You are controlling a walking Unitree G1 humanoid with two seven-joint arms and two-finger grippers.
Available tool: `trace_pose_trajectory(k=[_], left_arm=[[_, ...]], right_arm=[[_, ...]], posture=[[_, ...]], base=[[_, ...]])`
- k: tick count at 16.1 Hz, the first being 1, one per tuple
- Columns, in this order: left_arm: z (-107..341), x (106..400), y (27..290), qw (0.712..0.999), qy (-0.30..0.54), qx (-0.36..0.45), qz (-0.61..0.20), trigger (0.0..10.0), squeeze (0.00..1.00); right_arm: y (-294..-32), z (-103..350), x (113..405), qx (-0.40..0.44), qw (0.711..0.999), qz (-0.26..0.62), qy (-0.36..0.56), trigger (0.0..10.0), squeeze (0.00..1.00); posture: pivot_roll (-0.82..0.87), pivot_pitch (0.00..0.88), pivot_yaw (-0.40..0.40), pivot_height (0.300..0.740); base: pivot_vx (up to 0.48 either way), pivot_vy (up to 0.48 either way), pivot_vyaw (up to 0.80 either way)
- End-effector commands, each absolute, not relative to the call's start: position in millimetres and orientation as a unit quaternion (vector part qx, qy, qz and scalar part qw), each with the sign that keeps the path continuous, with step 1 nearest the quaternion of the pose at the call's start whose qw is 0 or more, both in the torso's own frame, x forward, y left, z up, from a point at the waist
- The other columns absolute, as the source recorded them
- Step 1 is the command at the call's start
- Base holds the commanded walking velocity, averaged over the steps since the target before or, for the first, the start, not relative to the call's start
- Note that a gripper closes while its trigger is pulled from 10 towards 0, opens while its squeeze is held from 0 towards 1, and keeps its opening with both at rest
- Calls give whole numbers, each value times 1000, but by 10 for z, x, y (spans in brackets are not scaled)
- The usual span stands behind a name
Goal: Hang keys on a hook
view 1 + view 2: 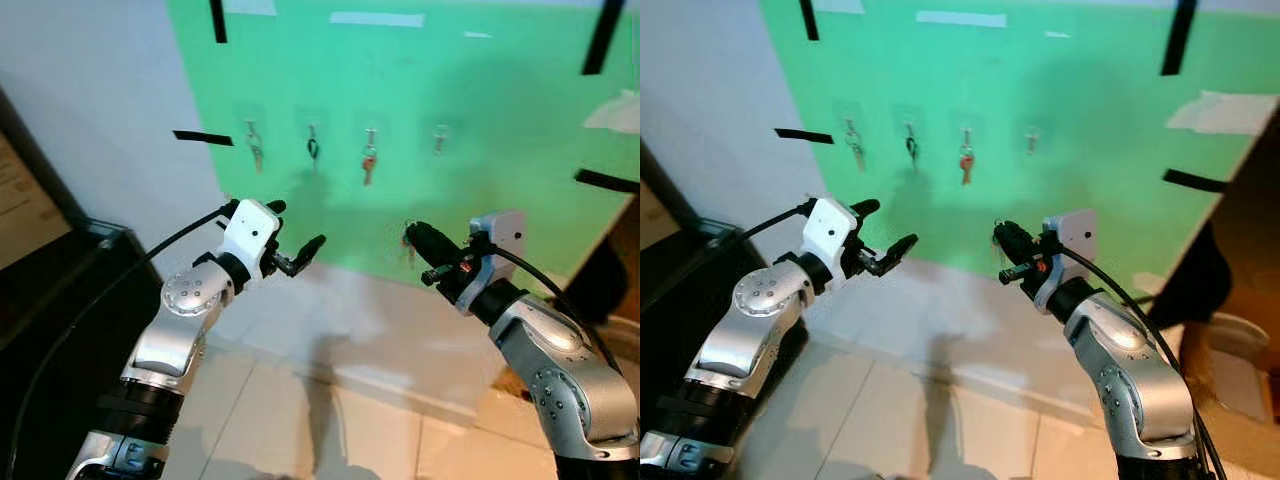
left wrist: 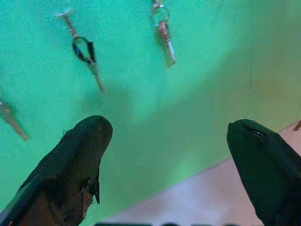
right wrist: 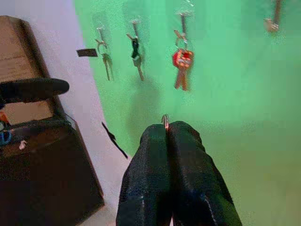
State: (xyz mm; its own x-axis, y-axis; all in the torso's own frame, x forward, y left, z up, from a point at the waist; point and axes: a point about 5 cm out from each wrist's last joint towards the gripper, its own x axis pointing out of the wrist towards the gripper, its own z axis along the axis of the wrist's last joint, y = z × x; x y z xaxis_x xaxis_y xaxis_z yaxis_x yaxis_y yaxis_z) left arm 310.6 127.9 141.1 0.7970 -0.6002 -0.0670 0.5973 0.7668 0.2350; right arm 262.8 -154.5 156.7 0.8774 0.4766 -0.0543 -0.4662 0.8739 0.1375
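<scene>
Right gripper (image 3: 167,129) had its jaws pressed together on a small silver key ring (image 3: 165,121), a key dangling below it (image 1: 411,252), held out short of the green wall board (image 1: 480,150). Left gripper (image 1: 296,235) hovered nearby, jaws wide apart, holding nothing. Three hooks carried keys, including a red-tagged key bunch (image 3: 182,66); the rightmost small metal hook (image 1: 440,135) was bare.

Right claw (image 1: 1006,243) near green board (image 1: 1090,150)

Both arms reach forward: left gripper (image 1: 297,236) jaws spread, right gripper (image 1: 414,240) jaws closed.
</scene>
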Motion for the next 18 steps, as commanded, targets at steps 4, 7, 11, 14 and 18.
trace_pose_trajectory(k=[4, 7, 11, 14, 18], left_arm=[[1403, 3103, 1298, 942, -5, 123, -312, 10000, 0], [1391, 3078, 1320, 942, -2, 121, -313, 10000, 0], [1406, 3098, 1317, 938, -1, 124, -324, 10000, 0], [1418, 3108, 1310, 935, -1, 126, -333, 10000, 0], [1473, 3086, 1310, 925, -5, 134, -356, 10000, 0]], right_arm=[[-1523, 1622, 2670, 64, 965, 251, 36, 10000, 0], [-1515, 1627, 2680, 63, 964, 256, 37, 10000, 0], [-1488, 1699, 2718, 67, 961, 268, 19, 784, 0], [-1449, 1795, 2739, 77, 958, 276, -6, 4353, 0], [-1422, 1866, 2854, 100, 958, 269, -21, 10000, 0]], posture=[[-169, 0, 65, 740], [-169, 0, 69, 740], [-188, 0, 87, 740], [-187, 0, 100, 740], [-160, 0, 100, 740]], base=[[0, 0, 0], [0, 0, 0], [0, 0, 0], [0, 0, 0], [0, 0, 0]])
